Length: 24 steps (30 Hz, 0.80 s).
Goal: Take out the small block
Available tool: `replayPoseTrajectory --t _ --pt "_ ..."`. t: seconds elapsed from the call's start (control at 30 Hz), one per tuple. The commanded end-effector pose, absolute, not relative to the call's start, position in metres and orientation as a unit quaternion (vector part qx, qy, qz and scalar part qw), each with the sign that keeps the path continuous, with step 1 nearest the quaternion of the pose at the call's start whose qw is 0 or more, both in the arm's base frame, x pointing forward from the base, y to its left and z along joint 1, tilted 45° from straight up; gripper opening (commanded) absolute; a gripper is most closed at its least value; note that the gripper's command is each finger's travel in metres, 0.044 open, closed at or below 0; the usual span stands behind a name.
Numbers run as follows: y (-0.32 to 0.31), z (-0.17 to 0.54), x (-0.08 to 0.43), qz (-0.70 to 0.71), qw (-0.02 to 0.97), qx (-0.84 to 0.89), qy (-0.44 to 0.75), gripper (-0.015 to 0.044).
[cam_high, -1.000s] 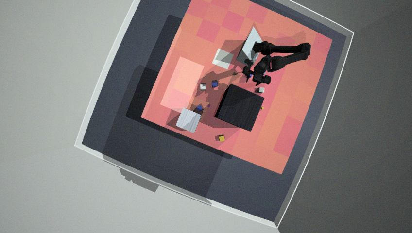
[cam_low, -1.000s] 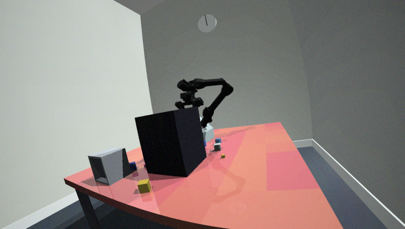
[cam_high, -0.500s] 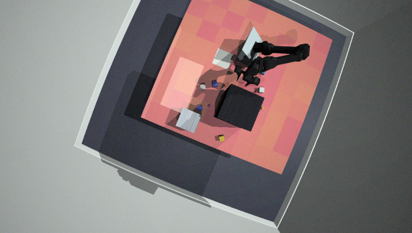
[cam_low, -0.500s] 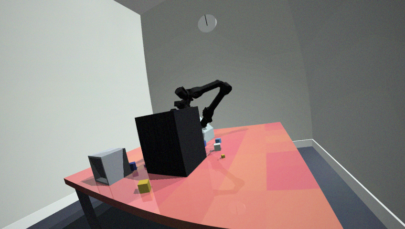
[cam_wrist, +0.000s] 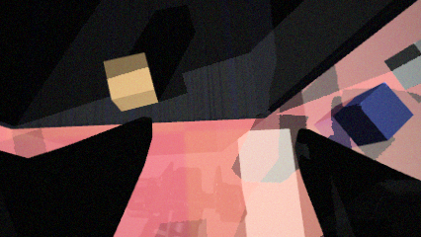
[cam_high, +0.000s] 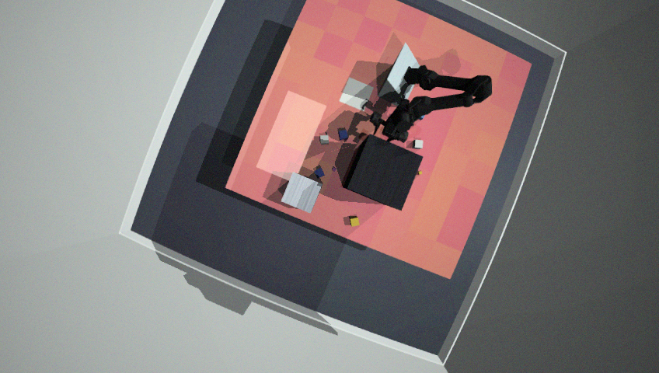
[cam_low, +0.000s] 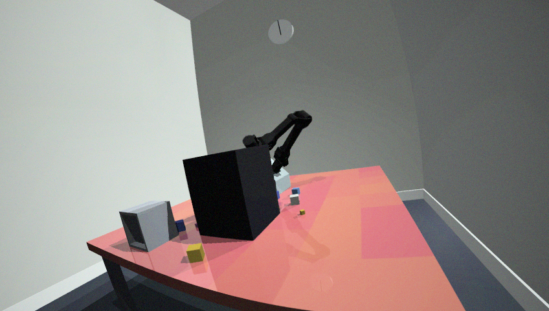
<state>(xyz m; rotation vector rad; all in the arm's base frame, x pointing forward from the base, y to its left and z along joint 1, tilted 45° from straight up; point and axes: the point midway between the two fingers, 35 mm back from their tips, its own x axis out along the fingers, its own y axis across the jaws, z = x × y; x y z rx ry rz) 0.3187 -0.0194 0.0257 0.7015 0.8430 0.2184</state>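
Tan block (cam_wrist: 130, 83): inside the black box (cam_high: 385, 173) (cam_low: 256, 192) (cam_wrist: 222, 91), ahead of the pincer and left of its midline in the wrist view, just beyond the left-hand fingertip.
Pincer (cam_high: 381, 136) (cam_wrist: 224, 132): released, fingers parted, nothing between them; it looks to be at the box's open side.
Blue cube (cam_wrist: 378, 111): outside the box, ahead and right of the pincer.
Coming move: probably shift left to centre the block, then advance, keeping both fingers off the walls.
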Motion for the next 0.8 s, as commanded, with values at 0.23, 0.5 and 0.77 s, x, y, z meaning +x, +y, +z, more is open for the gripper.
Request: replayPoseTrajectory --t 0.23,0.5,0.77 --pt "0.094 -0.006 0.296 0.19 0.832 0.334 0.4 0.0324" --pt "0.096 -0.006 0.296 0.192 0.832 0.334 0.4 0.0324" --pt "0.095 -0.006 0.303 0.192 0.832 0.334 0.4 0.0324"
